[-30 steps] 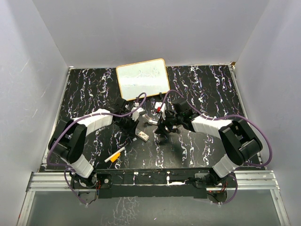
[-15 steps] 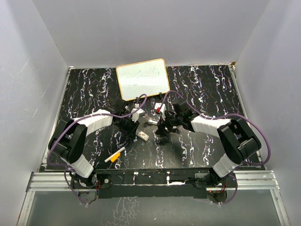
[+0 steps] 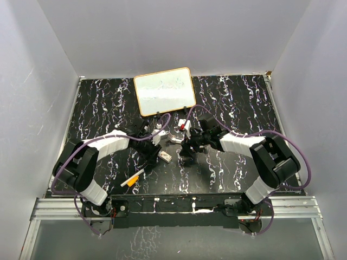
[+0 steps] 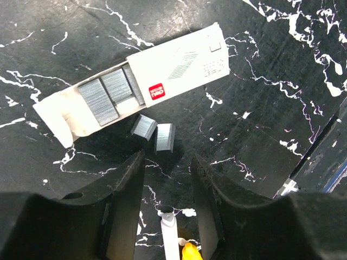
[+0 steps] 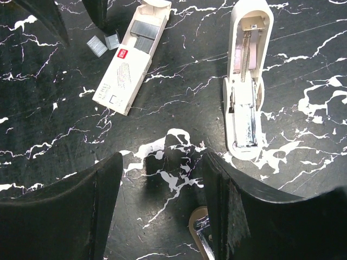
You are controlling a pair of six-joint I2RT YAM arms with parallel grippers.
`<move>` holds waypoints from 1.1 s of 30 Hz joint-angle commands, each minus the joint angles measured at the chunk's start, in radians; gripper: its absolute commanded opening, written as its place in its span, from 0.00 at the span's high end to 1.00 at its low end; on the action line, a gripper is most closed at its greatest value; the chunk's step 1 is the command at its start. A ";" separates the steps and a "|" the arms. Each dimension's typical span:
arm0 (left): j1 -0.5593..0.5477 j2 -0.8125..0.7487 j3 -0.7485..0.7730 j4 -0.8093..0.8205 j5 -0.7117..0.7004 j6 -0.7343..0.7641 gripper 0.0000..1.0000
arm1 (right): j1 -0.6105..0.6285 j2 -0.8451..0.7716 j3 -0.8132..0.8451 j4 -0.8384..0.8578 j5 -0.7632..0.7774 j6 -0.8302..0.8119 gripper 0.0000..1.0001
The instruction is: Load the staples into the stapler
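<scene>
The staples sit in a white pack (image 4: 141,76) with its drawer slid out, grey strips showing. Two short loose staple pieces (image 4: 154,134) lie on the table just beside it. My left gripper (image 4: 165,168) hovers over these pieces, open, with nothing between its fingers. The white stapler (image 5: 246,81) lies flipped open, its metal channel facing up, to the right of the pack (image 5: 130,59). My right gripper (image 5: 162,168) is open and empty above bare table, just short of the stapler. From above, the pack (image 3: 165,157) lies between both grippers.
An orange-and-white marker pen (image 3: 133,179) lies at the front left, its tip showing below my left fingers (image 4: 172,233). A whiteboard (image 3: 164,91) leans at the back. A small white-and-red part sits on my right gripper. A beige-rimmed metal piece (image 5: 199,238) shows under my right gripper.
My left gripper's jaws have spread apart and the left arm has shifted slightly towards the front. The right arm has barely moved.
</scene>
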 commanded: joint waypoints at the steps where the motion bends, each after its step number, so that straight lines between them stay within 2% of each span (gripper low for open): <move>1: -0.033 -0.046 -0.026 0.027 -0.020 -0.005 0.60 | -0.002 -0.004 0.024 0.029 0.004 -0.013 0.37; 7: -0.072 -0.034 -0.038 0.068 -0.128 -0.024 0.59 | -0.005 -0.018 0.014 0.033 0.015 -0.022 0.37; 12: -0.104 -0.034 -0.050 0.076 -0.194 -0.005 0.64 | -0.009 -0.018 0.015 0.032 0.014 -0.022 0.37; 33: -0.166 -0.058 -0.088 0.047 -0.293 0.043 0.66 | -0.027 -0.024 0.014 0.033 0.014 -0.022 0.36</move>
